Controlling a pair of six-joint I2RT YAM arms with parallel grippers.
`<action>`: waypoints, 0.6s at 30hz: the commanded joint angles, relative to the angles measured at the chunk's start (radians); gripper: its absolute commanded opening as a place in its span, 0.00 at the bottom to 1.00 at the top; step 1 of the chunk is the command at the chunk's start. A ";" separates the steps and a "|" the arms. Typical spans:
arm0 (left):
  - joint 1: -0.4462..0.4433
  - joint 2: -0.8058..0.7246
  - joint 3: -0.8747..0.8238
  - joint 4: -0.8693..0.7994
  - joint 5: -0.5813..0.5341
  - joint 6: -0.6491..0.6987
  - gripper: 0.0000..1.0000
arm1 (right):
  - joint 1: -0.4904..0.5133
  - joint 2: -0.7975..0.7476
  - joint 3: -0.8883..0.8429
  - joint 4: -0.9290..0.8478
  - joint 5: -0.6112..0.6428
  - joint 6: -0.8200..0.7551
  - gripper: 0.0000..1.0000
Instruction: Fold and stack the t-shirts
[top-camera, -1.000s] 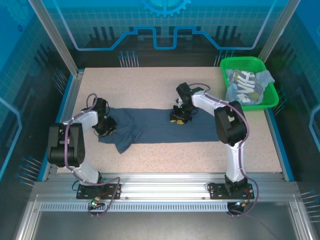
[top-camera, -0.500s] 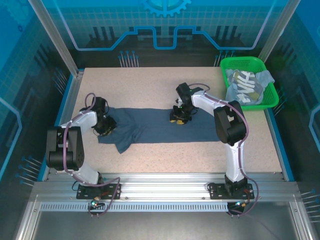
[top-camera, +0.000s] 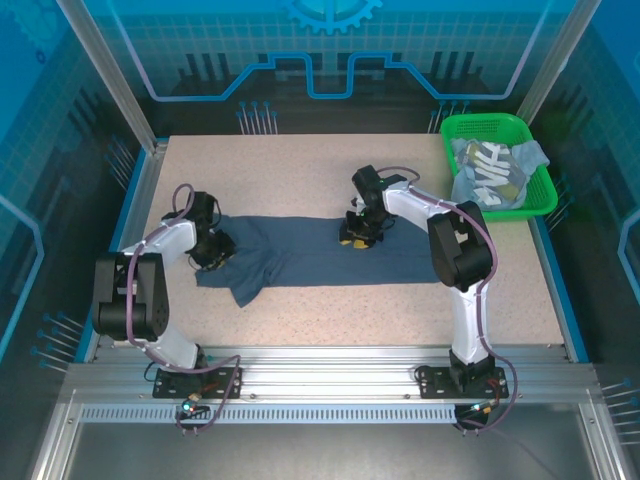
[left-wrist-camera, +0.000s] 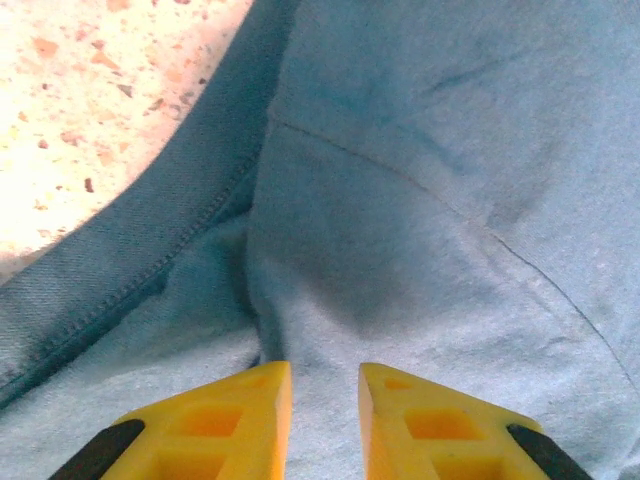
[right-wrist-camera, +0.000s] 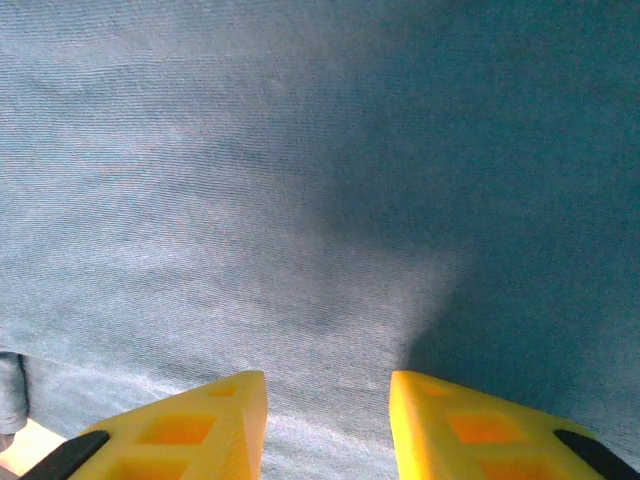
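Centre of the top view: the dark slate-blue t-shirt (top-camera: 320, 258) lies spread in a long band across the speckled table (top-camera: 300, 170).

The left gripper (top-camera: 213, 256) is down on the shirt's left end, and the right gripper (top-camera: 358, 238) is down just inside its upper edge near the middle.

In the left wrist view, the yellow fingers (left-wrist-camera: 230, 420) sit at the bottom of the frame with a slim gap between them. A ridge of cloth runs right up to that gap. Whether they pinch it, I cannot tell. The stitched hem crosses the upper left, with bare table beyond.

In the right wrist view, the fingers (right-wrist-camera: 190, 425) stand clearly apart, with flat blue cloth under and between them.

At the upper right of the top view, the grey-blue lettered shirt (top-camera: 488, 165) is bundled in the green basket (top-camera: 485, 120), well apart from both grippers.
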 joint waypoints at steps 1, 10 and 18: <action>-0.004 0.021 0.012 -0.051 -0.027 0.012 0.27 | 0.012 0.002 0.010 -0.030 -0.008 0.007 0.38; -0.004 0.073 0.015 -0.019 -0.025 0.016 0.23 | 0.013 -0.002 0.010 -0.031 -0.009 0.008 0.38; -0.013 0.022 0.024 -0.054 -0.030 0.003 0.18 | 0.014 -0.004 -0.002 -0.023 -0.010 0.012 0.38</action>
